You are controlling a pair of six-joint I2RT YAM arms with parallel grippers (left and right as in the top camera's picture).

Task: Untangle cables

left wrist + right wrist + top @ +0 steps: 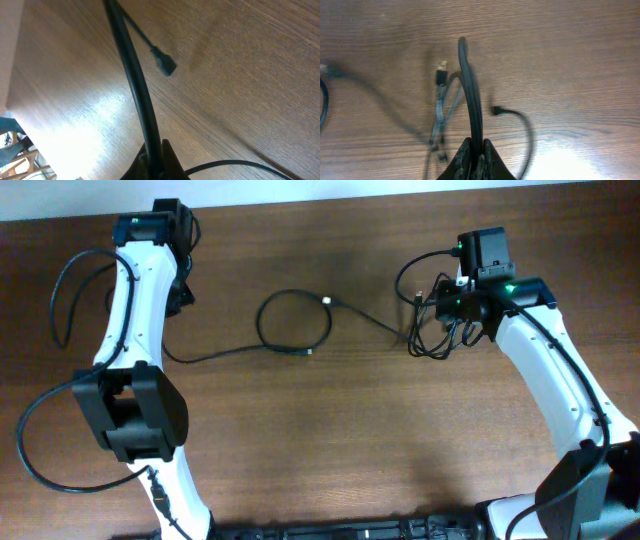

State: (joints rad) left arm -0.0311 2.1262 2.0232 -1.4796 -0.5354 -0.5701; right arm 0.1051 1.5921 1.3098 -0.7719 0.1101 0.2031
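**Cables (215, 357) strung left-right between both tools; tangle sat at the right end**

Left tool (152, 159) was clamped on a black cord (136, 85) at the far left of the desk (330, 440). A loose dark plug (164, 64) lay on the wood just past it.

From there the line trailed right into the centre loop (260, 320) (one open coil, lying flat, with a light-tipped plug (327, 300) at its upper right). The loop lay between the arms, somewhat nearer the left one.

A single strand (365, 318) ran on right into the bundle (440, 335), several small coils crowded just under the right tool (476, 157). That tool was also closed on a cord.

The right wrist view showed a gold-tipped plug (441, 72) and a small dark plug (496, 110) either side of the held cord. Strands crossed beneath; couldn't tell which ran over which.

My read:
- The long axis ran left-right, tool to tool, so pulling apart along it would likely cinch the bundle.
- The right arm was nearest the knot.
- Main snag risk was the arms' own thicker wires (60, 290) near each wrist.
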